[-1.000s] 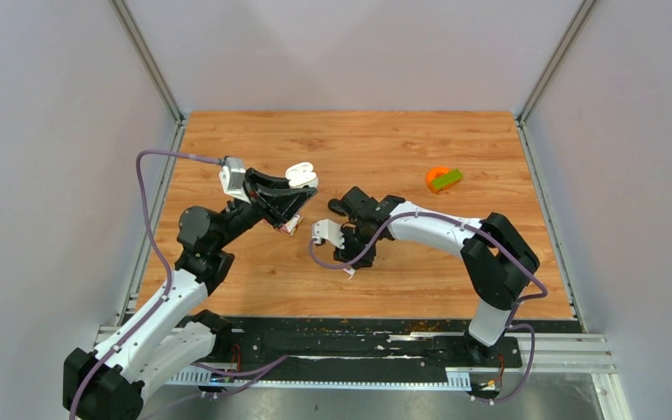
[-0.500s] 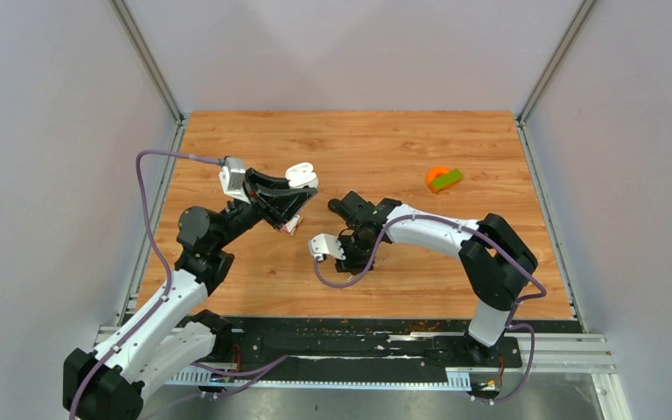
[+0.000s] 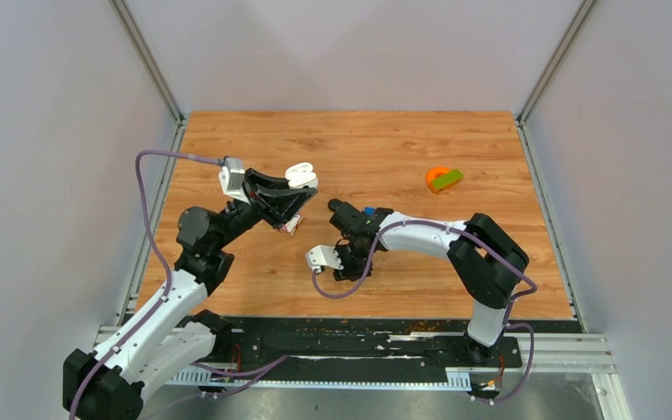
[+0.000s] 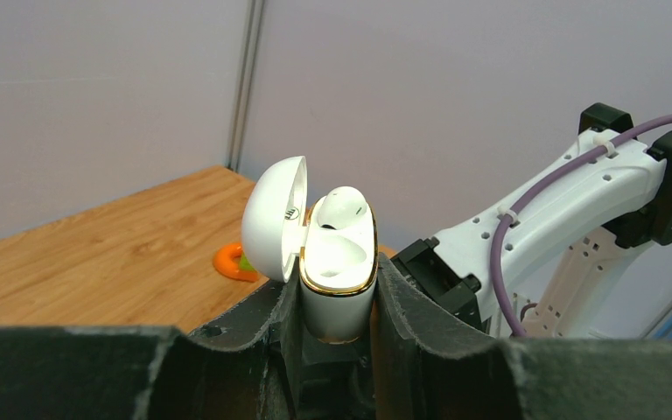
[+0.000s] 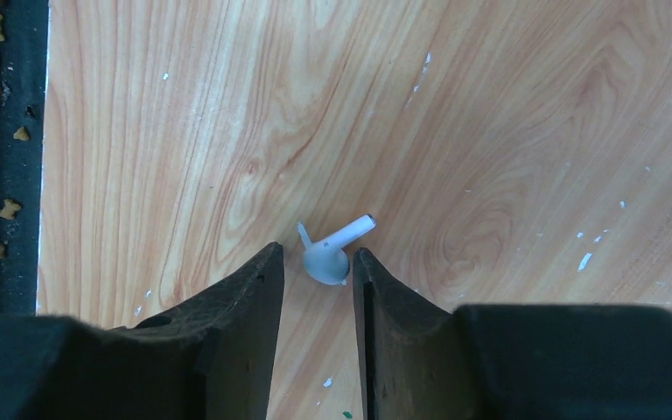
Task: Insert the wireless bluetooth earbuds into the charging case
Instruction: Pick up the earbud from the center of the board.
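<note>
White earbud (image 5: 326, 261) on the table (image 5: 507, 122), bracketed for pickup.
We see the right gripper (image 5: 315, 253) has moved in over it, jaws parted (no pinch yet); the left gripper (image 4: 337, 293) clamps the open charging case (image 4: 339, 262).

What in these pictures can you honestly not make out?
- Top view: the loose earbud is hidden under the right end effector; only the right wrist view shows it.
- Left wrist view: the left end effector hides the gripped sides of the charging case.
- Top view: the orange-and-green object is too small to identify.
</note>
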Robot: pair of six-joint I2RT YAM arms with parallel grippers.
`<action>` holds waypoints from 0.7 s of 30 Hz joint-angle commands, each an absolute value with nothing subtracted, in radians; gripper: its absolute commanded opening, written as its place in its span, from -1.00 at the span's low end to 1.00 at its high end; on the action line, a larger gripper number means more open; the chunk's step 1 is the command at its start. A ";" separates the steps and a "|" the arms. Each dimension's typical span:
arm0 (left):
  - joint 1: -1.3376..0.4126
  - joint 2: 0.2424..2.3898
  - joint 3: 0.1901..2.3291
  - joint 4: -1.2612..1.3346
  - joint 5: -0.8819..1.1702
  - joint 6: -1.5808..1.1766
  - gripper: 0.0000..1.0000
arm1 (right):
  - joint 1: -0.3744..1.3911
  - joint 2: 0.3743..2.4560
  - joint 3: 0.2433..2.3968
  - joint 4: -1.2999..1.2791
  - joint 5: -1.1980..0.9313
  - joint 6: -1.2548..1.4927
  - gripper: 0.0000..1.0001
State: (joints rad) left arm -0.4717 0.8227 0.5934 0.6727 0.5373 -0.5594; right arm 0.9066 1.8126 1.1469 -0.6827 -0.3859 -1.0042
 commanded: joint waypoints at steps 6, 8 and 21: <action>-0.477 0.804 0.592 0.703 0.535 -0.554 -1.00 | 0.927 1.811 1.101 -0.615 -0.348 -1.021 -0.57; -0.477 0.803 0.591 0.703 0.534 -0.553 -1.00 | 0.927 1.801 1.104 -0.636 -0.368 -1.002 -0.67; -0.476 0.911 0.651 0.585 0.474 -0.293 -1.00 | 0.852 1.676 1.149 -0.814 -0.707 -0.702 -0.83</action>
State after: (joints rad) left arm -0.4717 0.8566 0.5991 0.6243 0.5125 -0.4412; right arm 0.8986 1.7435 1.1255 -0.7513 -0.5545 -0.8074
